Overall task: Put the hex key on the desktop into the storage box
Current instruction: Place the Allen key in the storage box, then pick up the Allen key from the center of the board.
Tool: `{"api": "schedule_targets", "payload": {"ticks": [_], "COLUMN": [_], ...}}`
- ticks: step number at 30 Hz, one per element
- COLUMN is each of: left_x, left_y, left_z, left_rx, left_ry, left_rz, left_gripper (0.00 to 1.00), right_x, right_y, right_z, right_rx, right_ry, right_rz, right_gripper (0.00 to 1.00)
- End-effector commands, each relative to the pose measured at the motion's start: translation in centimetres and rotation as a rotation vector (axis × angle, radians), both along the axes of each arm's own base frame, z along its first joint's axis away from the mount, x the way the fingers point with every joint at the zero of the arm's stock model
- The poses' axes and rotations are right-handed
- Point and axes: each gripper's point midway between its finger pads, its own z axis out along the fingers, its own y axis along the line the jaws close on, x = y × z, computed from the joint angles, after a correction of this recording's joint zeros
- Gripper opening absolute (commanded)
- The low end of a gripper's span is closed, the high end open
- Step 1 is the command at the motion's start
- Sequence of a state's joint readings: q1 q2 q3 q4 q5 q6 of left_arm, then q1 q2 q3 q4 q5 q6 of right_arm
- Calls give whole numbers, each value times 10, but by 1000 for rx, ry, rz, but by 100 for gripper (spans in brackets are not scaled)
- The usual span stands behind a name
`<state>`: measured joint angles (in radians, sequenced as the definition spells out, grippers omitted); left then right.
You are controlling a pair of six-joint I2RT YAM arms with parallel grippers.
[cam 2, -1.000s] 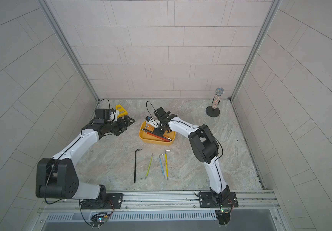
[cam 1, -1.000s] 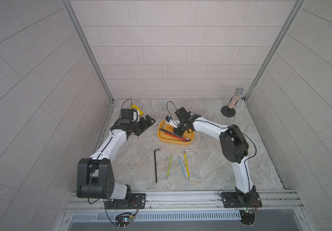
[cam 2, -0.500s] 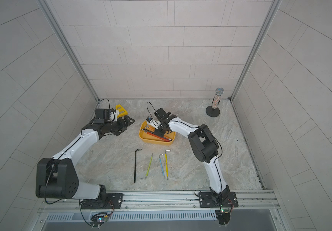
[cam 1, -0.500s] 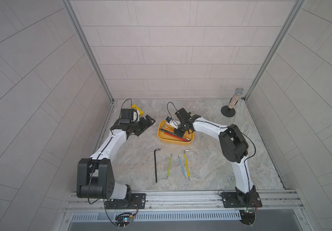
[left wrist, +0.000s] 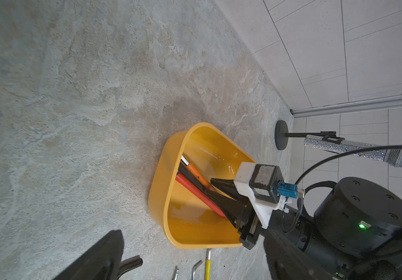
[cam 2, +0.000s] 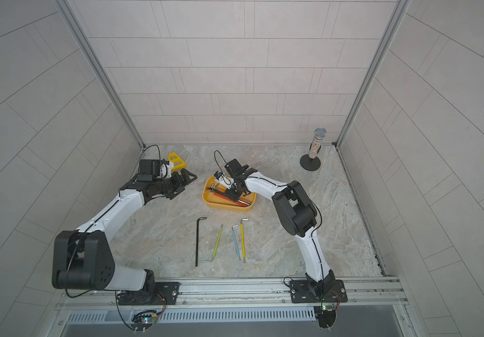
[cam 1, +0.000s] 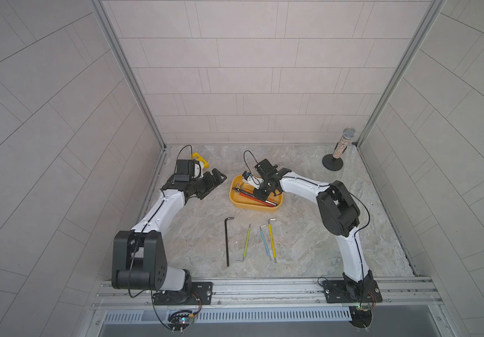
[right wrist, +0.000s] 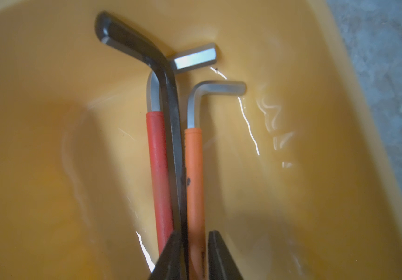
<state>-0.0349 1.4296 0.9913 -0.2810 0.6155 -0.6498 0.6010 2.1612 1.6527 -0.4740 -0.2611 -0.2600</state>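
Top views, desktop: the desktop (cam 1: 308,239) carries four hex keys in a row in front of the storage box (cam 1: 249,206). They are the long black key (cam 1: 227,242), green-yellow key (cam 1: 246,242), blue key (cam 1: 264,242) and yellow key (cam 1: 272,242), all well apart from both grippers.
Top views, right arm: the right gripper (cam 1: 259,193) reaches down into the storage box, over the keys lying in it.
Top views, left arm: the left gripper (cam 2: 183,183) sits low near the yellow bracket (cam 2: 176,160), jaws spread with nothing between them.
Left wrist, box: the red-sleeved key (left wrist: 190,186) and orange-sleeved key (left wrist: 196,173) lie lengthwise in the tub, and the right gripper's tips point down at them.
Right wrist, jaws: they are narrowly parted. The fingers (right wrist: 168,257) stand either side of the orange-sleeved key, with a sliver of gap showing.
Right wrist, keys: the dark key (right wrist: 171,109) lies between the red and orange ones on the box floor.
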Motion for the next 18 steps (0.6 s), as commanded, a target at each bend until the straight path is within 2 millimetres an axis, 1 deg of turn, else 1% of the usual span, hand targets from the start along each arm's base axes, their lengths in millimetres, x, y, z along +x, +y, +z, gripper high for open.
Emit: {"api": "schedule_targets", "payload": {"ticks": [1,4,8,10,13,15,16,17,18], "left_x": [-4,-6,-8,-10,-15,-21,-24,-26,-28], "left_y": [1,2,2,3,4,7,9,9,9], "left_z": [4,5,11,16,23,21,19,19,19], "left_rx": [-2,10,16,25,46,74,83,88,88], "left_ry": [-19,-26,-52,-77,-111,-106,-101,-103,-106], "left_rz": [-1,3,-1,2,-10,-11,-7,-7,-6], "left_gripper": [98,98,98,98,95,95,95,95,96], "right_x": [4,5,4,-1,-14,-25,-29,-34,-38], "right_y": [-2,-4,-11,-14,-16,-19,-22,-25,-29], "right_z": [20,35,61,76,104,124,131,138,145], "right_rx": [13,21,29,41,118,176,200,224,248], "right_ry": [-18,-41,-74,-89,-119,-144,-155,-166,-175], "right_rz": [-36,-50,-82,-96,-110,-125,-140,-158,-178], "right_gripper": [40,50,57,60,66,71,75,84,99]}}
